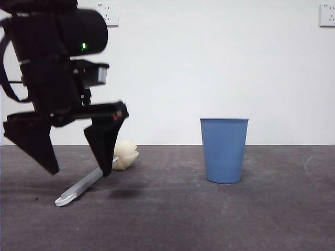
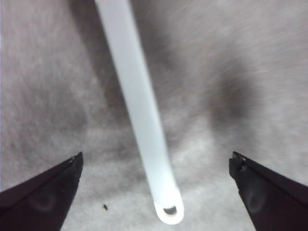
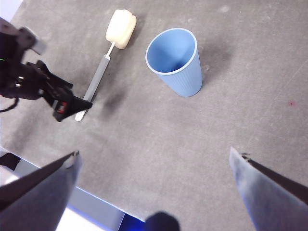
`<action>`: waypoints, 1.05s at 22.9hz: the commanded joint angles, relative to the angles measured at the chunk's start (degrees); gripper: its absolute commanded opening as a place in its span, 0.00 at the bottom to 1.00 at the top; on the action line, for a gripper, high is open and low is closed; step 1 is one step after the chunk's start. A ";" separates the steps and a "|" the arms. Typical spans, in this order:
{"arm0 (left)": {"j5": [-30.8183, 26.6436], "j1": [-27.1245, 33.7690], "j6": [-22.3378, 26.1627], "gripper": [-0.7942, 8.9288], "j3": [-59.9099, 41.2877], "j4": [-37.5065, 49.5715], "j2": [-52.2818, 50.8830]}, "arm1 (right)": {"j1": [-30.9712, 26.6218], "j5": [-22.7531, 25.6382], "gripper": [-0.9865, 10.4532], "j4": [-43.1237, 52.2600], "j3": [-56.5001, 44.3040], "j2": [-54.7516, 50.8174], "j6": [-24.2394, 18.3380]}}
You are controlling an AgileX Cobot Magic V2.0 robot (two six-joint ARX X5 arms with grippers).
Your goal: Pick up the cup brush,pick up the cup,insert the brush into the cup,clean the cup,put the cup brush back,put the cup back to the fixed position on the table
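Note:
The cup brush (image 1: pixel 84 184) lies flat on the table (image 1: pixel 167 219) at the left, its cream sponge head (image 1: pixel 125 155) away from me and its white hooked tip (image 1: pixel 62 200) nearest. My left gripper (image 1: pixel 78 170) hangs open just above the handle, one jaw on each side; in the left wrist view the pale handle (image 2: pixel 139 115) runs between the open jaws, untouched. The blue ribbed cup (image 1: pixel 224 150) stands upright to the right. My right gripper (image 3: pixel 154 192) is open and empty, high above the table, looking down on the cup (image 3: pixel 175 62) and the brush (image 3: pixel 103 67).
A white wall with two sockets (image 1: pixel 107 13) backs the table. The left arm (image 3: pixel 33 82) shows in the right wrist view beside the brush handle. The table's near edge (image 3: pixel 96 207) shows there too.

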 commanded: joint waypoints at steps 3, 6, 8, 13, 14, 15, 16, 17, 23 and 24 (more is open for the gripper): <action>-2.36 -0.39 -3.04 0.66 0.07 1.95 1.01 | 0.11 0.11 0.58 1.16 0.02 -0.07 0.46; -3.06 -0.59 -3.32 0.66 0.07 2.40 1.95 | 0.11 0.11 0.58 1.38 0.02 -0.07 0.79; -3.06 -0.79 -4.72 0.66 0.07 2.40 3.04 | 0.11 0.13 0.58 1.40 0.02 -0.07 0.83; -3.19 -1.33 -4.98 0.66 0.07 2.75 3.52 | 0.11 0.17 0.58 1.38 0.02 -0.07 0.83; -3.19 -1.33 -4.98 0.66 0.07 2.73 3.56 | 0.11 0.17 0.58 1.38 0.02 -0.07 0.83; -3.19 -1.36 -5.49 0.66 0.07 2.69 3.76 | 0.11 0.17 0.58 1.38 0.02 -0.09 0.83; -3.17 -1.36 -6.08 0.66 0.07 2.60 3.93 | 0.11 0.17 0.58 1.38 0.02 -0.07 0.83; -3.08 -1.51 -6.62 0.66 0.07 2.60 4.20 | 0.11 0.17 0.58 1.38 0.02 -0.09 0.83; -3.15 -2.80 -7.69 0.49 0.04 2.80 4.59 | 0.11 0.31 0.58 1.36 0.02 -0.09 0.87; -3.15 -2.80 -7.74 0.43 0.02 2.78 4.59 | 0.11 0.31 0.58 1.33 0.02 -0.09 0.94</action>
